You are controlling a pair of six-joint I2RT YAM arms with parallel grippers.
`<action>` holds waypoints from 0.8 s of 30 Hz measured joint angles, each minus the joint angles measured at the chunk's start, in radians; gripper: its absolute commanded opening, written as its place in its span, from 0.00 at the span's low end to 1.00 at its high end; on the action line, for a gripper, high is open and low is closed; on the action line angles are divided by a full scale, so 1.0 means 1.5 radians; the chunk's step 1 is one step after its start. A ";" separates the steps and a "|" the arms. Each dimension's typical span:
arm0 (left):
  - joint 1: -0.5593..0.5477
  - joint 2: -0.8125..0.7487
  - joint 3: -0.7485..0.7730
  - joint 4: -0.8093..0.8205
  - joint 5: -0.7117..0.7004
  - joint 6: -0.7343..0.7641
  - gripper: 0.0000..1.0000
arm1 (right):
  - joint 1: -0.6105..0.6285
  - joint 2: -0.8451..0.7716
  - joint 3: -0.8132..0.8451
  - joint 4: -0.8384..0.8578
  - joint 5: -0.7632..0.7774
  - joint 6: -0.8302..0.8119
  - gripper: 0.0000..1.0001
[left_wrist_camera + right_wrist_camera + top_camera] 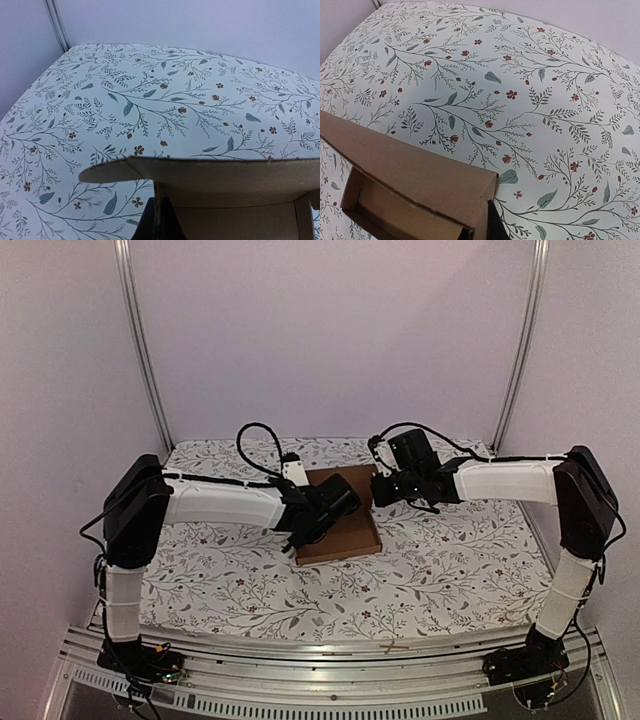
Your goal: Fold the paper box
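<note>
1. Nearest you, both arms rise from the aluminium rail [330, 655], elbows out, forearms level and reaching inward.
2. Your left gripper [340, 502] is clamped on a wall of the paper box [345, 540], mid-table [450, 560].
3. Your right gripper [380, 488] is closed at the box's far-right corner; you can't tell if it pinches cardboard.

Table covering: white cloth [450, 560] printed with grey-green leafy sprigs and small red-brown flowers; lies flat, reaches the back wall [330, 340]; walls plain, pale lilac-white, on three sides; two aluminium posts at the back corners, left post [145, 350] and right post [520, 340]; ribbed aluminium rail [330, 655] runs along the near table edge
</note>
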 measured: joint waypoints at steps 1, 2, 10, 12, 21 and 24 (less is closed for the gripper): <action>-0.004 0.003 0.000 -0.008 -0.005 -0.011 0.00 | 0.000 0.000 -0.004 0.005 0.000 0.003 0.00; -0.008 0.005 0.001 -0.015 -0.012 -0.024 0.00 | 0.001 0.000 -0.007 0.011 -0.001 0.005 0.00; -0.048 0.028 0.019 -0.114 -0.064 -0.148 0.00 | 0.002 -0.011 -0.049 0.062 -0.021 0.035 0.00; -0.060 0.040 0.028 -0.152 -0.077 -0.188 0.00 | 0.002 -0.013 -0.057 0.069 -0.028 0.039 0.00; -0.105 0.146 0.154 -0.438 -0.137 -0.477 0.00 | 0.002 -0.036 -0.094 0.073 -0.066 0.047 0.00; -0.116 0.189 0.210 -0.517 -0.150 -0.558 0.00 | 0.002 -0.047 -0.110 0.067 -0.068 0.047 0.01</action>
